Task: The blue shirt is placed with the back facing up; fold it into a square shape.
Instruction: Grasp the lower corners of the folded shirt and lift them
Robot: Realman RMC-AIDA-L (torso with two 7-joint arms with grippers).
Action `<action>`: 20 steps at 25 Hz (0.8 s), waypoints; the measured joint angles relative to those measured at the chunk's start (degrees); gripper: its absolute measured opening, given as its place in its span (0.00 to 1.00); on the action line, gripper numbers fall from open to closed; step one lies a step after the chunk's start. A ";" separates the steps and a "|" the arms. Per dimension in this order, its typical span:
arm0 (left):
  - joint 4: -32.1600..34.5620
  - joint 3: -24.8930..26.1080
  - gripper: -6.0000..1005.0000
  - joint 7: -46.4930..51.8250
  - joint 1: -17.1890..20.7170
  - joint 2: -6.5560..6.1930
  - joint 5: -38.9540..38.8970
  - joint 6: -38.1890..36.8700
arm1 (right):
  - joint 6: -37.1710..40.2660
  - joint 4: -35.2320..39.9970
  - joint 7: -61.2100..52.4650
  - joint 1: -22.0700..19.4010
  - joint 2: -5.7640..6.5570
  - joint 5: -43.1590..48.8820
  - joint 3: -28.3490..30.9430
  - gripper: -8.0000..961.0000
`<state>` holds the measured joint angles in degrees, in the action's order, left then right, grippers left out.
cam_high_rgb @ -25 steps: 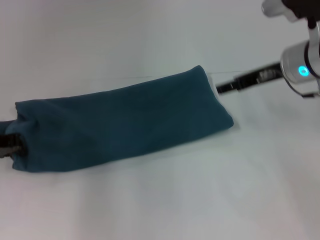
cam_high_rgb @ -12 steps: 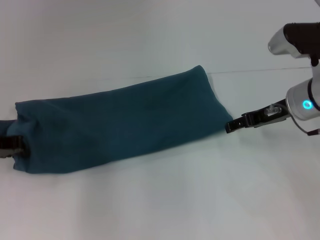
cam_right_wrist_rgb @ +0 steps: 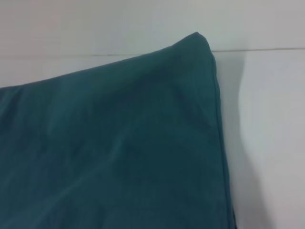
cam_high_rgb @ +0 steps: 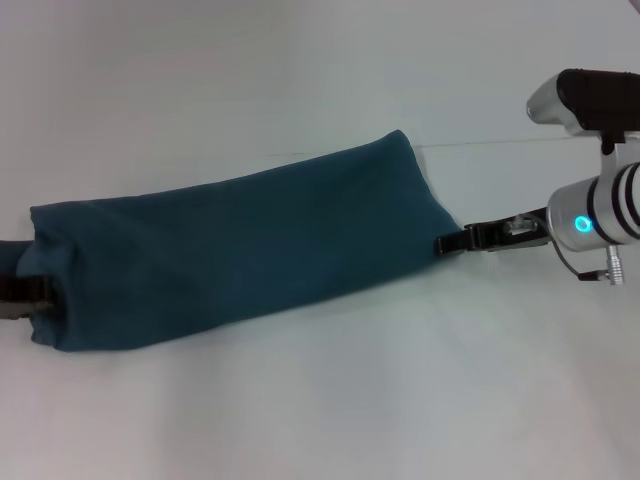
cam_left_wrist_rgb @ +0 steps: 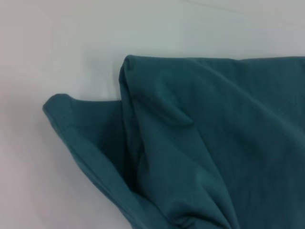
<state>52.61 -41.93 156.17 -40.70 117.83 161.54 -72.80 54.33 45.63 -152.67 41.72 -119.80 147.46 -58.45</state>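
Blue shirt [cam_high_rgb: 240, 250] lies across the white table [cam_high_rgb: 320, 90] as a long, narrow band, its plain side up, running from the left edge of the head view up toward the right; judged from that shape, the lengthwise folds are done and the band has yet to be folded end over end into a square. At its left end the left gripper [cam_high_rgb: 22, 288] sits at the fabric, dark parts showing just at the frame's edge with cloth bunched around them; it looks to have hold of that end, but the fingers are mostly covered and cut off, so I cannot tell how far open they are. The left wrist view shows only loose layers and a curled hem there. At the right end the right gripper [cam_high_rgb: 455, 240] reaches in low, its tip touching or just meeting the lower right corner of the band; whether it has closed on the cloth I cannot tell, since the fingers show only as one dark sliver. No lettering shows anywhere.
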 joint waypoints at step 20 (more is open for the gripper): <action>-0.14 0.00 0.12 -0.86 -0.06 0.10 0.00 0.02 | -6.20 -6.54 2.63 2.72 -0.09 -3.64 -0.09 0.88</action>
<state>52.47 -41.92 155.31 -40.76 117.93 161.54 -72.78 48.13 39.09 -150.03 44.44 -119.90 143.82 -58.54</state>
